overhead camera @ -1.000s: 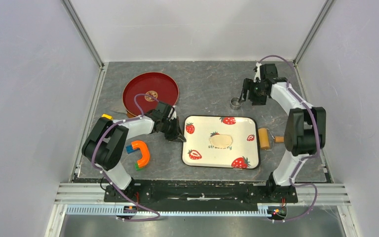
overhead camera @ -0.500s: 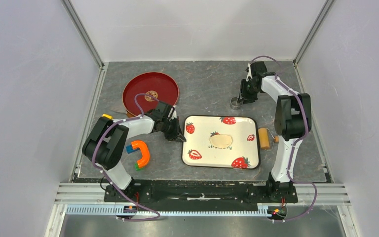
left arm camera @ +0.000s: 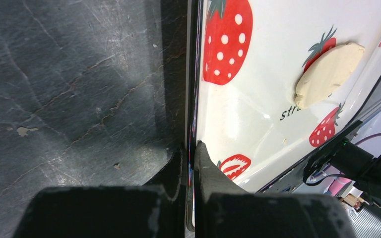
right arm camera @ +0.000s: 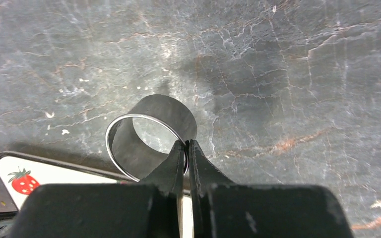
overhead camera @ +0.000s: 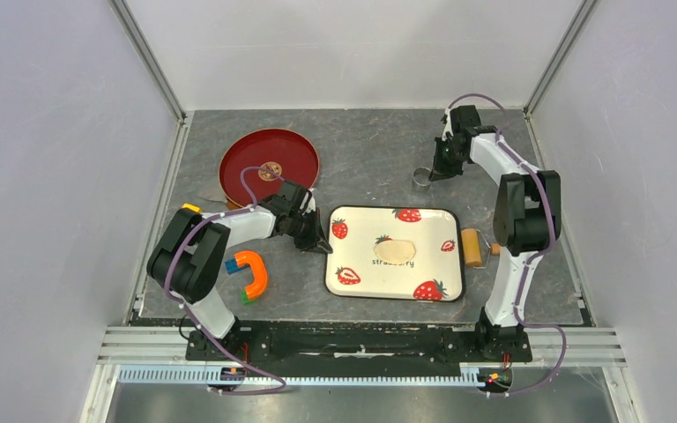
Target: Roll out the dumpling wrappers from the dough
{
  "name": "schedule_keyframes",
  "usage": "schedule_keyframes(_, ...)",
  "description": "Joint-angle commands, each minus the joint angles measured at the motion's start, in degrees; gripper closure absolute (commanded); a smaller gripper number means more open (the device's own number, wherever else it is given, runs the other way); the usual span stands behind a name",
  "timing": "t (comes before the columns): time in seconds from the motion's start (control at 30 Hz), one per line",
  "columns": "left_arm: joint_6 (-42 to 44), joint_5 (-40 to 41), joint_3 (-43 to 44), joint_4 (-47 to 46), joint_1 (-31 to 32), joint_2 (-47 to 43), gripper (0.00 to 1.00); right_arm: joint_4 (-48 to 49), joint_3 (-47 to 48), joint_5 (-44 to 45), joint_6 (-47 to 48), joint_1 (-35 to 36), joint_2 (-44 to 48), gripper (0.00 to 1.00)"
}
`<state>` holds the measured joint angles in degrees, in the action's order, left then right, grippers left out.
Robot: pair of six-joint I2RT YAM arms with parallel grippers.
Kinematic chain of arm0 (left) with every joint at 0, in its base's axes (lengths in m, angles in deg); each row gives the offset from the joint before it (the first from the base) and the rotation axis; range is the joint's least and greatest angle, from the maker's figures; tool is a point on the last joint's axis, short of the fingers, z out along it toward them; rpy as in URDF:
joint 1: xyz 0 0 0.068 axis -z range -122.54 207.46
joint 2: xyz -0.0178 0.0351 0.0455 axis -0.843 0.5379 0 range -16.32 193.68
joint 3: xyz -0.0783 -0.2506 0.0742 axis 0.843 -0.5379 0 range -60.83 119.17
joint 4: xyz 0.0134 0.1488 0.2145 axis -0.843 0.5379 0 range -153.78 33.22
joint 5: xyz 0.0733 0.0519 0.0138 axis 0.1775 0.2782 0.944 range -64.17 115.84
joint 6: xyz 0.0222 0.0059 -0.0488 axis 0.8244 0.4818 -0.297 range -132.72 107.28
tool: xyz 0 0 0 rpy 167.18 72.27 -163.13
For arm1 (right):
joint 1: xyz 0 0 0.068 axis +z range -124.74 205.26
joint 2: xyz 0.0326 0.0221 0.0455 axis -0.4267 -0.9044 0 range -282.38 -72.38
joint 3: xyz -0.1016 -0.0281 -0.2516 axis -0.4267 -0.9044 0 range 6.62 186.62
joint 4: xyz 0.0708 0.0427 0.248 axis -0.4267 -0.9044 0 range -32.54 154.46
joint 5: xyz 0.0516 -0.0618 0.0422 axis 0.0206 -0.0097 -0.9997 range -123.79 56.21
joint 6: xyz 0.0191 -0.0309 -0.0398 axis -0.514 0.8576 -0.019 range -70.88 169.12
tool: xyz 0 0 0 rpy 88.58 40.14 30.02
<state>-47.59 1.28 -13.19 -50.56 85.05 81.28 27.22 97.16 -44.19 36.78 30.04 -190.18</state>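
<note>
The dough (overhead camera: 395, 251) is a flattened pale cream oval lying in the middle of the strawberry tray (overhead camera: 366, 275). In the left wrist view the dough (left arm camera: 330, 74) lies far from the jaws on the tray (left arm camera: 258, 89). My left gripper (overhead camera: 322, 243) (left arm camera: 192, 148) is shut on the tray's left rim. Behind the tray, my right gripper (overhead camera: 432, 173) (right arm camera: 187, 145) is shut on the wall of the small metal ring (overhead camera: 420, 177) (right arm camera: 171, 106). No dumpling wrappers are in view.
A tan wooden roller (overhead camera: 473, 248) lies just right of the tray. A red plate (overhead camera: 269, 163) sits at the back left. An orange horseshoe toy (overhead camera: 249, 273) lies near the left arm. The tray's corner (right arm camera: 15, 173) shows below the ring.
My right arm swung in over the metal ring and its jaws closed on the ring's wall; the ring shifted slightly backward. The left gripper, tray and dough have not moved.
</note>
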Motion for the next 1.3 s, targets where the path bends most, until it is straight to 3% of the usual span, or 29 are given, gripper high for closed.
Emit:
schedule_keyframes(0.0,3.94,10.14,-3.43,5.24,0.88,5.27,0.98,-0.85,1.66,0.31,1.35,0.61,8.46,1.00)
schedule_keyframes(0.27,3.87,10.14,-3.60,5.37,0.89,4.97,0.98,-2.51,-5.93,0.58,1.98,4.22,21.23,1.00)
schedule_keyframes(0.63,3.83,10.23,-3.69,5.47,0.88,5.10,0.98,0.81,-26.73,6.12,-1.61,16.41,36.85,1.00)
schedule_keyframes(0.97,3.85,10.68,-3.69,5.77,0.88,5.06,0.98,5.50,-37.53,8.55,-6.58,24.44,39.12,1.00)
schedule_keyframes(1.27,3.86,10.58,-3.60,5.77,0.88,5.20,0.98,7.64,-38.69,9.38,-7.43,26.34,36.84,1.00)
